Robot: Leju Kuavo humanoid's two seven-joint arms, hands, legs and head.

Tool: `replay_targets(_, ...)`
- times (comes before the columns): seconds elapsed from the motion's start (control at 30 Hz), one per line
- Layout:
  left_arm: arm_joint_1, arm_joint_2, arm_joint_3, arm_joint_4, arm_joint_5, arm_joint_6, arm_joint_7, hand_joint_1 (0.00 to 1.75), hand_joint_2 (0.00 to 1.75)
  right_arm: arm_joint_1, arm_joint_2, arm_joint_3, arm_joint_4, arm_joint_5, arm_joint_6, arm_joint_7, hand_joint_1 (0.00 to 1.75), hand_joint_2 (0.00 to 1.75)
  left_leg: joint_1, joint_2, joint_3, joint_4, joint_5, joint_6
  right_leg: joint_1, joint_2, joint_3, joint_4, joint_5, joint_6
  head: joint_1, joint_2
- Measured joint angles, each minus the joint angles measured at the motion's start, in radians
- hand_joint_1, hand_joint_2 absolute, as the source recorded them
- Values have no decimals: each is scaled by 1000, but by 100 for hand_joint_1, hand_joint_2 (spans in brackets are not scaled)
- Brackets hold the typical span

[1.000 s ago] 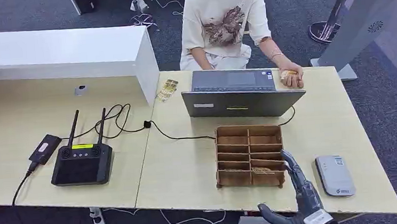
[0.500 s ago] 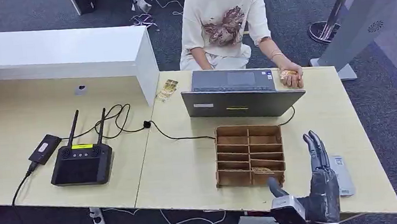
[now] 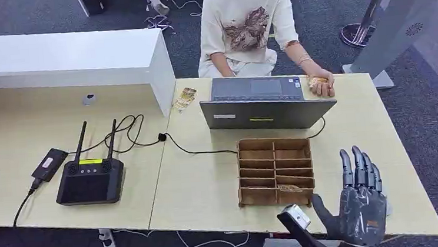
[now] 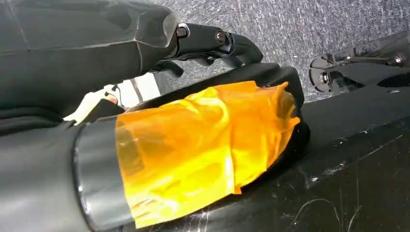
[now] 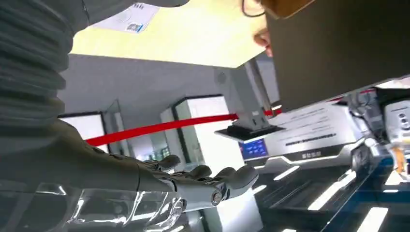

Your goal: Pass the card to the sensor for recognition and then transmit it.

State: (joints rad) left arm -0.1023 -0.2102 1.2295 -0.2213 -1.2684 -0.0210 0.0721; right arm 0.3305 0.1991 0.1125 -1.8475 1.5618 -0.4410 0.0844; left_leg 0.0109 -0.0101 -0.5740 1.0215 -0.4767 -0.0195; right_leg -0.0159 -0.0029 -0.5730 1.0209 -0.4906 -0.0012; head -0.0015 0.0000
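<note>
So the right hand (image 3: 362, 206) is up over the near right corner of the pale wood-grain bench (image 3: 210, 189), dark grey and kind of glossy, fingers (image 3: 356, 166) straight, spread a little and released, holding nothing. It's hovering right where the sensor (image 3: 387, 207) sits, a flat white rounded-corner pad that's almost fully hidden behind the palm, only a sliver peeks out at its right side. Just left of the hand is the brown wooden organizer box (image 3: 275, 171), laser-cut looking, split into two columns of shallow slots. The card (image 3: 289, 187) lies flat in one of the lower right-column slots, a thin patterned tan piece, hard to read more than that. Behind the box there's a grey laptop (image 3: 265, 103) with a person (image 3: 248, 27) in a cream printed tee sitting at it. Off to the left, a matte black remote controller with two stick antennas. Can't tell what the left hand's fingers are doing.
</note>
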Motion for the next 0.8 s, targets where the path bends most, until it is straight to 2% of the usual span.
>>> replay_targets(0.13, 0, 0, 0, 0, -3, 0, 0, 0, 0, -5, -23, 13, 17, 10, -4, 14, 0, 175, 0, 0, 0, 0, 0, 0, 0, 0, 0, 0, 0, 0, 0, 0)
replay_targets(0.17, 0, 0, 0, 0, -3, 0, 0, 0, 0, -7, -30, 14, 21, 11, -4, 35, 0, 175, 0, 0, 0, 0, 0, 0, 0, 0, 0, 0, 0, 0, 0, 0)
replay_targets(0.2, 0, 0, 0, 0, -4, 0, 0, 0, 0, -13, -59, 18, 24, 11, -2, 78, 0, 175, 0, 0, -1, 0, 0, 0, 0, 0, 0, 0, 0, 0, 0, 0)
replay_targets(0.23, 0, 0, 0, 0, -6, 0, 0, 0, 0, -32, -98, 34, 27, 11, 9, 167, 0, 175, 0, 0, -1, 0, 0, 0, 0, 0, 0, 0, 0, 0, -1, 0)
replay_targets(0.27, -1, 0, 0, 0, -6, 0, 0, 0, 0, -69, -161, 68, 31, 11, 27, 293, 0, 175, 0, 2, -2, 0, 0, 0, -1, 1, 0, 0, 2, 0, -1, 0)
replay_targets(0.3, -2, 0, 0, 0, -9, 0, 0, 0, 0, -112, -234, 127, 36, 11, 42, 453, 0, 175, -1, 3, -2, 0, 0, 0, -1, 3, -1, 0, 2, 1, 0, 0)
replay_targets(0.33, -3, 0, 0, 0, -9, -1, 0, 0, 0, -147, -298, 190, 42, 11, 48, 575, 0, 175, 0, 5, -1, 1, 0, 0, -1, 4, 0, 0, 2, 1, 1, 0)
replay_targets(0.37, -3, 1, 0, 0, -9, -2, 0, 0, 0, -177, -342, 246, 47, 12, 52, 637, 0, 175, 0, 5, 0, 1, 0, 0, 0, 5, 0, -1, 3, 1, 2, 0)
replay_targets(0.43, -3, 0, -1, 0, -11, -3, 0, 0, 0, -212, -401, 353, 68, 12, 58, 629, 0, 175, -1, 4, 0, 2, 0, 1, -1, 3, 0, -1, 3, 1, 0, 0)
replay_targets(0.57, -2, 1, -1, 0, -12, -8, -5, 0, 0, -266, -474, 507, 125, 12, 50, 615, 0, 175, 0, 3, 0, 2, 1, 1, 0, 2, 0, 0, 3, 0, 0, 0)
replay_targets(0.63, -2, 2, -1, 0, -11, -9, -10, 0, 0, -277, -494, 549, 153, 12, 41, 613, 0, 175, 0, 3, 0, 2, 1, 0, 0, 2, -1, 0, 3, 0, 0, 0)
replay_targets(0.8, -2, 2, -1, 0, -9, -9, -13, 0, 0, -293, -519, 587, 193, 12, 32, 613, 0, 175, 0, 3, -1, 2, 0, 0, 0, 3, -1, 0, 2, 0, 0, 0)
